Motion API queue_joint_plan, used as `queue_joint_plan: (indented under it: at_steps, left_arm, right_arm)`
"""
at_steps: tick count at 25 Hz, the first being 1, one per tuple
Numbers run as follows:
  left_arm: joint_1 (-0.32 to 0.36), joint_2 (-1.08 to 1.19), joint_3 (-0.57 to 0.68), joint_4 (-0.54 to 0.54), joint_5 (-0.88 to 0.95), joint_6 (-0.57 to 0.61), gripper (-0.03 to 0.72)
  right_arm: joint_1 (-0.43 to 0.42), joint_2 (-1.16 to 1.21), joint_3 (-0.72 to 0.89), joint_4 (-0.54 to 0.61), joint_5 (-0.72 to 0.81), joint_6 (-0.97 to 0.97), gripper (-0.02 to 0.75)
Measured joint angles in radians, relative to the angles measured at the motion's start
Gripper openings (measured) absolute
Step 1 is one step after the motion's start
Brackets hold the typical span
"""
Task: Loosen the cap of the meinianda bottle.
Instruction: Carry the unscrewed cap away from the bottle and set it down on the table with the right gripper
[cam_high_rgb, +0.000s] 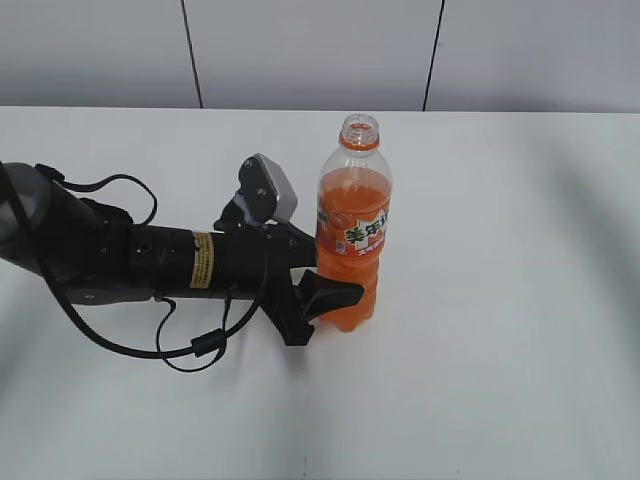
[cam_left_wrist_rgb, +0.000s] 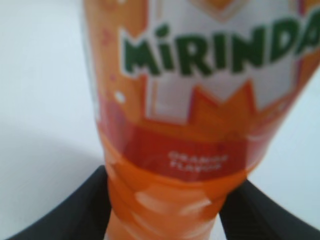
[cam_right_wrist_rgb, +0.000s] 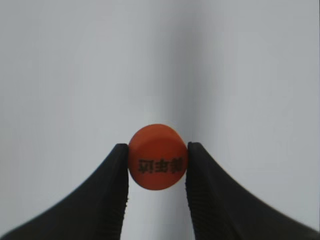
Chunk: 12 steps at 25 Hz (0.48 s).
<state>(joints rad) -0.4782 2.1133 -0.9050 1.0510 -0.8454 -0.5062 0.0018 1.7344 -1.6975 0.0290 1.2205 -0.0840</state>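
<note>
The cap (cam_right_wrist_rgb: 158, 157), round and orange with dark printed characters on its top, sits pinched between the two black fingers (cam_right_wrist_rgb: 107, 200) of the right claw (cam_right_wrist_rgb: 157, 167), which touch its ribbed sides left and right; behind it the right wrist view shows only a plain pale surface. That claw does not appear in the exterior view.

The bottle (cam_high_rgb: 353, 240) stands upright on the white table (cam_high_rgb: 500, 300), a little right of the middle, its threaded mouth open and uncovered, an orange ring around the neck. Orange drink fills it to about the shoulder, and an orange label with green Chinese characters wraps its middle. From the left wrist view the other side of the label reads "MIRINDA" in green letters over white, with small "ORANGE FLAVOUR" print on a red band below.

The left claw (cam_high_rgb: 330, 292) reaches in from the left, lying low over the table, and is closed around the lower body of the bottle below the label, one black finger (cam_left_wrist_rgb: 75, 210) pressed against each side. A black cable loops under the left arm (cam_high_rgb: 130, 258). A grey panelled wall (cam_high_rgb: 300, 50) runs behind the table.
</note>
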Motion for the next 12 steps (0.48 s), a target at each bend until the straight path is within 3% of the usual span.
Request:
queue_joint_plan:
  at_steps: [12]
  left_arm:
    - [0.0,0.0,0.0,0.0,0.0,0.0,0.398]
  right_arm:
    - [-0.01,0.028,0.497,0.115,-0.406,-0.056,0.27]
